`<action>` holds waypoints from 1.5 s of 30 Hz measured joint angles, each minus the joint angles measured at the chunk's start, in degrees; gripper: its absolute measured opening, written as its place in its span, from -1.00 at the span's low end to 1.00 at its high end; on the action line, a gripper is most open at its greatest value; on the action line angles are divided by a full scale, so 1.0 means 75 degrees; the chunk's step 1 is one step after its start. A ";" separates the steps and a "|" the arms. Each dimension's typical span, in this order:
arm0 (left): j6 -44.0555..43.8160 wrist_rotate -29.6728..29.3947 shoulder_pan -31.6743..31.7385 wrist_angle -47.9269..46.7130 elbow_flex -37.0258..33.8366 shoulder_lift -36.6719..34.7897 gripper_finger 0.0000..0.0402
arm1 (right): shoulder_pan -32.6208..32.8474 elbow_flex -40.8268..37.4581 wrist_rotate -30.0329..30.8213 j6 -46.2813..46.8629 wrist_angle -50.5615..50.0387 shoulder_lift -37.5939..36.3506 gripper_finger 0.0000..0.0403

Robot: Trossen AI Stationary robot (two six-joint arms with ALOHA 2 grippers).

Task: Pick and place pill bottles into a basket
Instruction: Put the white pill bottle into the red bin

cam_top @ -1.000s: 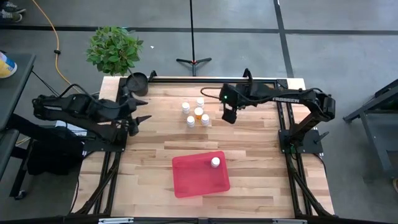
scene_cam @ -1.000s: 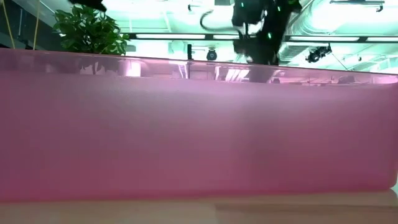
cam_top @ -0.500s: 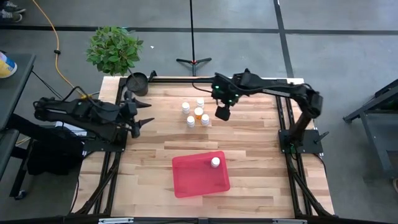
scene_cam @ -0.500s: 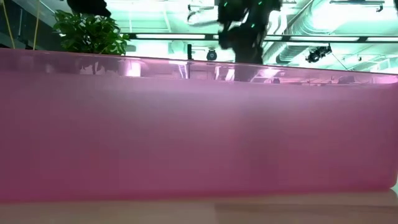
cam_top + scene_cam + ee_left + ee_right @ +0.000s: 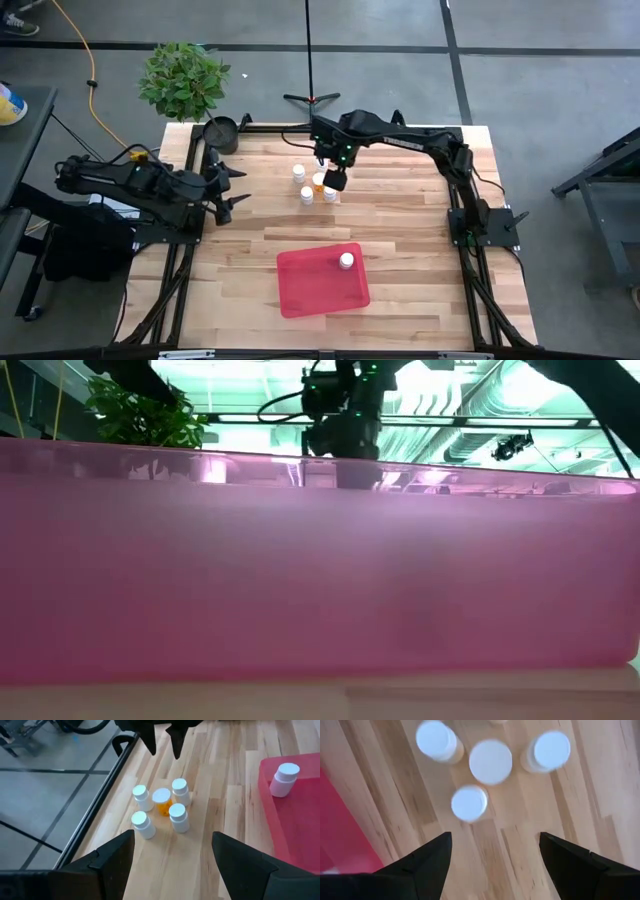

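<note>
Five pill bottles [image 5: 313, 182] cluster upright at the table's [image 5: 400, 240] far middle — a sixth stands inside the red basket [image 5: 310, 288]. The right gripper [image 5: 336, 181] hangs over the cluster, fingers spread, empty; the left gripper [image 5: 230, 190] waits at the left edge — likewise parted.

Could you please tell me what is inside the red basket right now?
One white-capped pill bottle stands inside the red basket, near one corner. The rest of its floor looks bare from above. In the low view the basket wall covers everything inside.
</note>
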 joint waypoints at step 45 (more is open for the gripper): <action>-0.1267 0.0320 0.0000 -0.0864 0.0006 -0.0002 0.49 | -0.0041 0.0284 0.0463 -0.0216 0.0149 0.0864 0.45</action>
